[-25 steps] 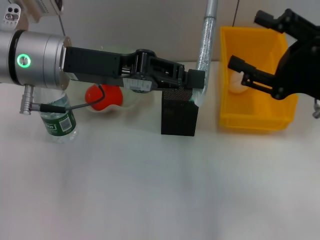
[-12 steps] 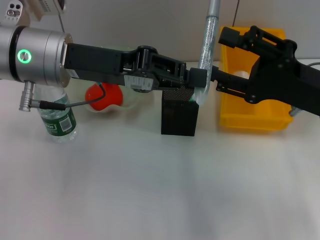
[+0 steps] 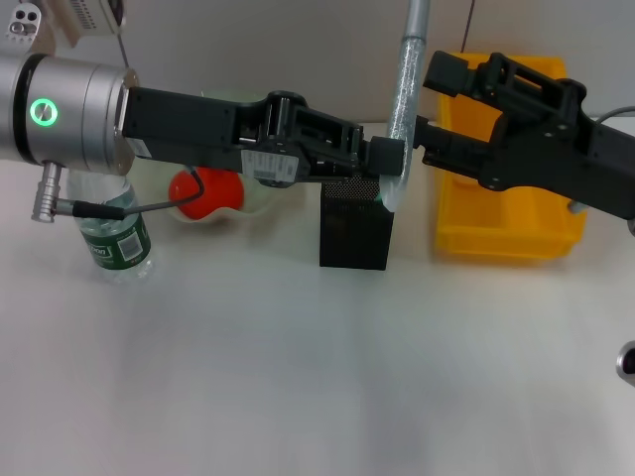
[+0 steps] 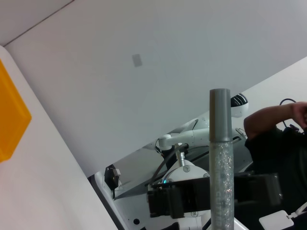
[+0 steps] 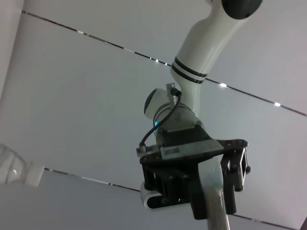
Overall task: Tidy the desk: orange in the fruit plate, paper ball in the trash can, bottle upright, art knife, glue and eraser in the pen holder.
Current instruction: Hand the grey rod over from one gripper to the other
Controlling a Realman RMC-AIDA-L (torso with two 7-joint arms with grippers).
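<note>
My left gripper [image 3: 389,164] is shut on the glue [image 3: 410,69], a long silver glitter tube with a grey cap. It holds the tube upright, lower end over the right rim of the black pen holder [image 3: 354,238]. My right gripper [image 3: 430,103] is open just right of the tube, level with its middle. In the left wrist view the glue [image 4: 220,158] rises in front of it. The orange [image 3: 203,191] lies in the fruit plate [image 3: 260,198]. At the left the bottle [image 3: 116,241] stands upright. The paper ball, art knife and eraser are hidden.
The yellow trash can [image 3: 506,233] stands at the right behind my right arm. My left arm spans the table's back from the left edge to the pen holder. White table surface fills the front.
My right arm has swung left from over the yellow trash can to the glue tube, and now hides the bin's inside. The left gripper and the tube have barely moved.
</note>
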